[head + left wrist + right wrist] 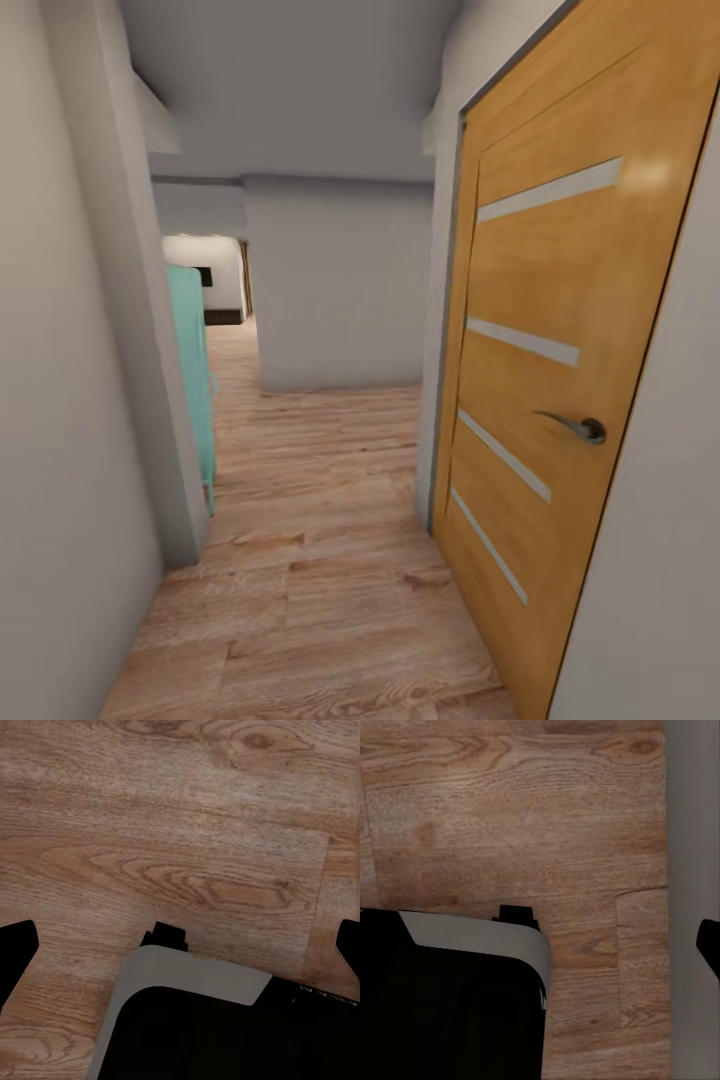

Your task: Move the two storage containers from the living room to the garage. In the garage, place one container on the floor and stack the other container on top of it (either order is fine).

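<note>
The two storage containers are out of view, and so are the garage and its concrete floor. I am in a narrow hallway with light wood-plank flooring (320, 560). My left gripper (180, 945) hangs over the planks; its dark fingertips (16, 945) sit far apart with nothing between them, so it is open. My right gripper (540, 945) also points down at the planks. One of its fingertips (709, 943) shows at the frame's edge, the other merges with my dark base, and nothing is held.
An orange-wood door (560, 330) with pale stripes and a metal handle (582, 428) stands shut close on my right. A white wall (60, 400) runs close on my left, with a teal object (192, 370) beyond its corner. A white wall (340, 290) blocks the hallway ahead; the passage continues at far left.
</note>
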Controlling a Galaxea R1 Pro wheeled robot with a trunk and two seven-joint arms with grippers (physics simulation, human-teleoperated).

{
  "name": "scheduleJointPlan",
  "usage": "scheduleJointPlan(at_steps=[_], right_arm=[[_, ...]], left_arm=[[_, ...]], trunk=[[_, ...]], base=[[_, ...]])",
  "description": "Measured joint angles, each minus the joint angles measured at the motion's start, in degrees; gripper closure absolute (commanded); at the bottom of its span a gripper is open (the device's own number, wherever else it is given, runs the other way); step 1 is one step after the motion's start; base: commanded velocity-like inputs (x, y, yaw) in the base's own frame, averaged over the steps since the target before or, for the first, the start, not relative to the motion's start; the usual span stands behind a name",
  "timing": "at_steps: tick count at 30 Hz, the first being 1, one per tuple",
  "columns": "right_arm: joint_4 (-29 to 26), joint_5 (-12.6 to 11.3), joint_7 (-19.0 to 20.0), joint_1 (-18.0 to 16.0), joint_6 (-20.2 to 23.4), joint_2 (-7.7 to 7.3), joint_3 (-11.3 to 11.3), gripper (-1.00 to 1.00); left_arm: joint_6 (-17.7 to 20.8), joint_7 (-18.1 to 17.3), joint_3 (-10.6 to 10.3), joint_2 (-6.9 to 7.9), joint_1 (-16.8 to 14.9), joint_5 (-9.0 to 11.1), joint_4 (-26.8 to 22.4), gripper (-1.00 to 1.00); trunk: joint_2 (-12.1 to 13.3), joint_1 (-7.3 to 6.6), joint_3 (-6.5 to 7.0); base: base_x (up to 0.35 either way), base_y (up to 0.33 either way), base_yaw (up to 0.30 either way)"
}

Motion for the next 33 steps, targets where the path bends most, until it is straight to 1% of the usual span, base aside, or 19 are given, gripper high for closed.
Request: scheduleJointPlan(at_steps=[21, 33], right_arm=[[0.0, 0.1, 0.0, 0.0, 0.2, 0.0, 0.1, -1.0], [0.0, 0.1, 0.0, 0.0, 0.1, -0.04, 0.0, -1.0]], left_arm=[[0.2, 0.0, 0.0, 0.07, 0.0, 0.0, 0.0, -1.0], [0.2, 0.0, 0.0, -0.07, 0.0, 0.0, 0.0, -1.0]], trunk=[[0.0, 0.0, 0.0], [0.0, 0.0, 0.0]], base=[[0.322, 0.089, 0.003], [0.322, 0.03, 0.207]])
